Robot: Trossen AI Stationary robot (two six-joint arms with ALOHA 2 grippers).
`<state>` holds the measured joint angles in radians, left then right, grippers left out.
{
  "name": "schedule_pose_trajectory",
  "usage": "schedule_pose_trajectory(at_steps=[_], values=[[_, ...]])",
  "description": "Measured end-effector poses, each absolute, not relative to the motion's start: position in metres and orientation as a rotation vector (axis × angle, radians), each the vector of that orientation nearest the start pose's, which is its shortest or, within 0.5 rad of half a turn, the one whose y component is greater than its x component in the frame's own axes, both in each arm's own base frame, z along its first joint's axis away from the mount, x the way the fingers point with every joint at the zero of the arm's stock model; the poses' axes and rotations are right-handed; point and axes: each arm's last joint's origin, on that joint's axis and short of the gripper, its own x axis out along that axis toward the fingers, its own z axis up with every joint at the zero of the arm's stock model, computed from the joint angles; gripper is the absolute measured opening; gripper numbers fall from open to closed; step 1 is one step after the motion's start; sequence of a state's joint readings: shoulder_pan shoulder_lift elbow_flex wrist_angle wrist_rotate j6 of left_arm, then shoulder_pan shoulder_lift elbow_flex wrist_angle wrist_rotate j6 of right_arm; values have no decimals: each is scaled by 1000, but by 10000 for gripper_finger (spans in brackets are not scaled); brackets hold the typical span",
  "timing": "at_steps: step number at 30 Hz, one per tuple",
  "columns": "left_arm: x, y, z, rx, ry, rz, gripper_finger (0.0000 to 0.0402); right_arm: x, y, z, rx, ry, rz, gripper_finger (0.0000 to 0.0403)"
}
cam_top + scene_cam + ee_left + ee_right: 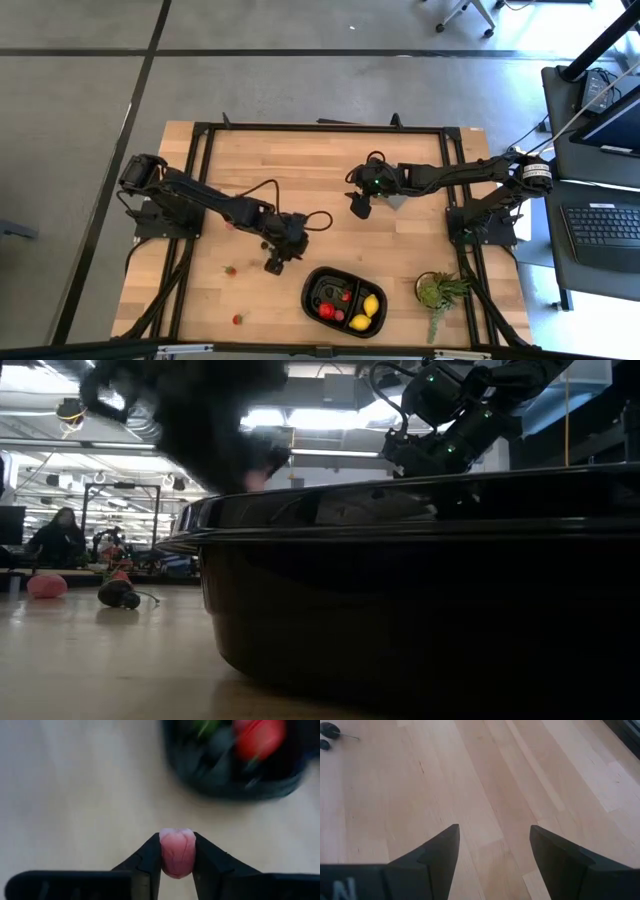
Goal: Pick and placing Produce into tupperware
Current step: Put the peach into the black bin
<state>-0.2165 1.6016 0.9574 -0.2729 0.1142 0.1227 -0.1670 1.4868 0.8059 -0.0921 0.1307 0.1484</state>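
Two claws over pale wood table [330,170]: left claw [177,851] pinches pink piece [176,851]; right claw [494,845] gapes.

1. I see my left gripper [177,851] with its two dark fingers [146,861] pinching a small pink piece of fruit [176,852].
2. The light wood surface [75,795] is under it.
3. Farther off is the black tray [235,775], blurry, with something red [260,737] and something green inside.
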Motion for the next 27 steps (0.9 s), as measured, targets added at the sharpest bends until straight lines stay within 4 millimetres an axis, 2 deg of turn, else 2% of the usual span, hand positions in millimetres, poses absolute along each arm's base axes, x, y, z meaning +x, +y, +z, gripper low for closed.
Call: schedule_pose_trajectory(at_steps=[4, 8, 12, 16, 20, 24, 27], values=[[324, -86, 206, 218, 704, -511, 75, 291, -53, 192, 149, 744, -338, 243], [329, -94, 214, 263, 574, -537, 63, 292, -53, 193, 133, 734, -331, 243], [335, -104, 214, 263, 497, -552, 74, 292, -53, 193, 133, 734, -331, 243], [342, -116, 198, 256, 482, -592, 86, 292, -53, 193, 133, 735, -331, 243], [350, -125, 176, 255, 493, -607, 79, 292, -53, 193, 133, 735, -331, 243], [353, -129, 158, 214, 542, -598, 76, 292, -53, 193, 134, 737, -331, 243], [355, -128, 152, 193, 563, -583, 91, 292, -53, 193, 134, 738, -331, 243]])
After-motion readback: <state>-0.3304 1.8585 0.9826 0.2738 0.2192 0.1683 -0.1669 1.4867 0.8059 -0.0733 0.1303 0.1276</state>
